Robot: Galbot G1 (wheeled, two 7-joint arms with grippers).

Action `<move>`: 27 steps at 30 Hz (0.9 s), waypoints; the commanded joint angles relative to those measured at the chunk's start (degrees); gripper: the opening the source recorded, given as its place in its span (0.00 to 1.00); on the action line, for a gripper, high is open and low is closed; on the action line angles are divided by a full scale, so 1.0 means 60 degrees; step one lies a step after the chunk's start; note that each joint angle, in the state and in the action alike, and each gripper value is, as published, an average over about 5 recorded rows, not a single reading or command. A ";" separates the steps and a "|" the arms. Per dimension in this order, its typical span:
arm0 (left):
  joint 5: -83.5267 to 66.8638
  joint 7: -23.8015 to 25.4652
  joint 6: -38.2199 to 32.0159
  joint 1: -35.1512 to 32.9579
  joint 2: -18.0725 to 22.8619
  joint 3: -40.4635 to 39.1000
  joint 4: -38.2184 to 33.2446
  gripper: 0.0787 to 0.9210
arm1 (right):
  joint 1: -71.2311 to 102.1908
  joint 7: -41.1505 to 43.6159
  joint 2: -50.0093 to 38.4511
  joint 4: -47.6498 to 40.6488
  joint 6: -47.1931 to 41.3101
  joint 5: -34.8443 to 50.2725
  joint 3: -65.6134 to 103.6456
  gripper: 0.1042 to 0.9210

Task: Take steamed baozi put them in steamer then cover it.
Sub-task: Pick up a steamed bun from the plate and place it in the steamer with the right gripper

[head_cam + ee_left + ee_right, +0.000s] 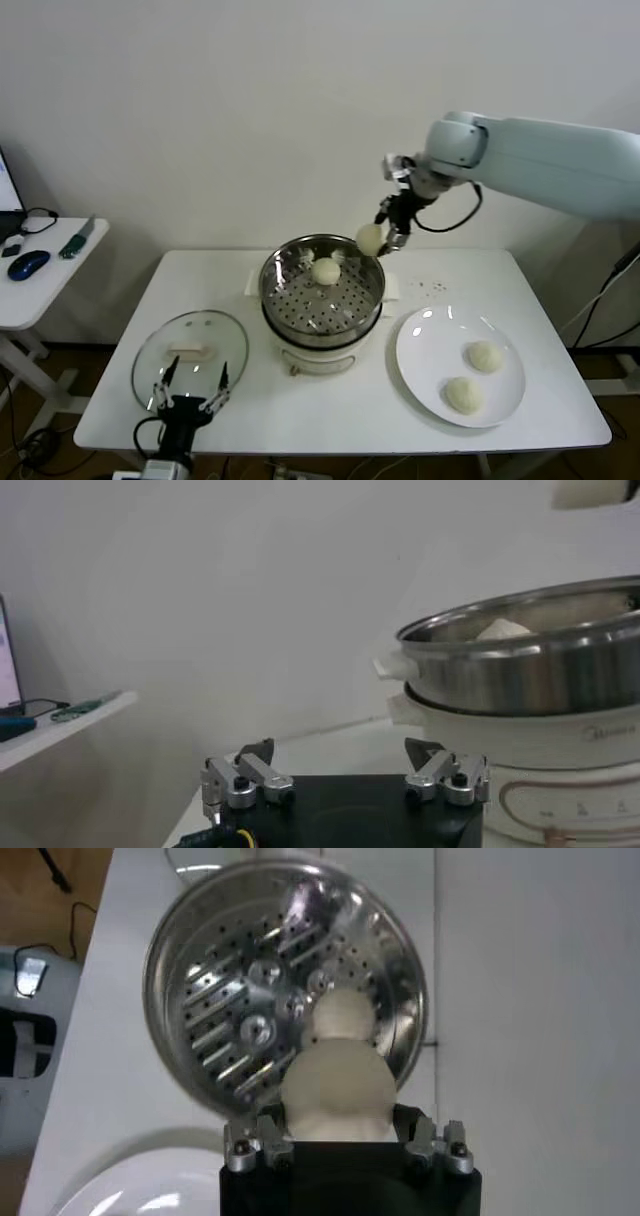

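A smooth round baozi [369, 238] is pinched by the right gripper [385, 240] above the perforated steel steamer [322, 300] — left gripper [189, 391] spread wide beside it.

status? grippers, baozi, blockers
Right gripper shut on a baozi, above steamer far rim. Left gripper open, idle by the cover. One baozi in steamer, two on plate. Nothing in the way.
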State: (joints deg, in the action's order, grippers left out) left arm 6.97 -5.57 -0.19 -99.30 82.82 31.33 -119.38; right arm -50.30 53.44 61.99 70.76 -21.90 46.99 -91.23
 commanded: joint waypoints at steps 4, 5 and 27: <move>-0.0029 -0.0370 0.0128 0.0121 -0.0070 -0.0029 -0.0055 0.88 | 0.1338 -0.0407 0.2863 -0.1282 -0.0371 0.0481 0.0460 0.71; -0.0055 -0.0359 0.0133 0.0105 -0.0097 -0.0019 -0.0052 0.88 | 0.1481 -0.0420 0.3005 -0.1385 -0.0383 0.0467 0.0476 0.71; -0.0420 -0.0284 0.0144 0.0175 -0.0311 0.0230 0.0032 0.88 | 0.2837 -0.0377 0.3825 -0.2509 -0.0353 -0.0076 0.0023 0.73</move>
State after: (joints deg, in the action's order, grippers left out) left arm 4.66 -7.11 0.64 -98.33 81.05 32.73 -119.27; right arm -35.79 51.38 82.63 57.64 -23.88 47.20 -90.73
